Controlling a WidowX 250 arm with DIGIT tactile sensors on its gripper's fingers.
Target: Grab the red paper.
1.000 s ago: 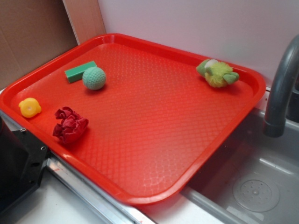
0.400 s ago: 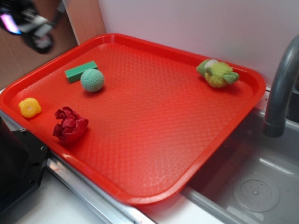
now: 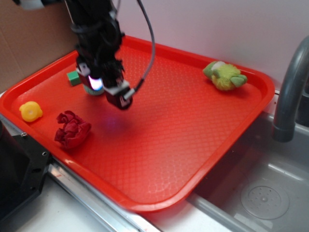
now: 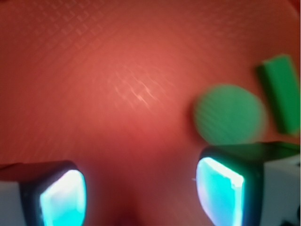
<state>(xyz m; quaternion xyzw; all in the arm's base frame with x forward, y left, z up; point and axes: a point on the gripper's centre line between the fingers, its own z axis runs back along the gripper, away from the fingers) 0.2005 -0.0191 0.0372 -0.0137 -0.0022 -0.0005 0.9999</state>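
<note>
Pincer (image 3: 107,92) above the tray, its fingers spread apart and holding nothing; the red paper (image 3: 72,129) lies untouched near the tray's front-left edge.

The red paper is a dark crimson ruffled wad (darker than the tray (image 3: 193,140) beneath it), sitting just right of a small yellow toy (image 3: 30,111) and well apart from the pincer, which hangs over the tray's left-centre. In the wrist view the two fingers (image 4: 221,193) glow teal with bare tray surface between them, and the teal ball (image 4: 229,114) and green block (image 4: 281,92) lie just beyond the right one. A green-yellow plush toy (image 3: 225,75) rests at the tray's far right corner, near a grey faucet (image 3: 291,92) over the sink (image 3: 263,193).
</note>
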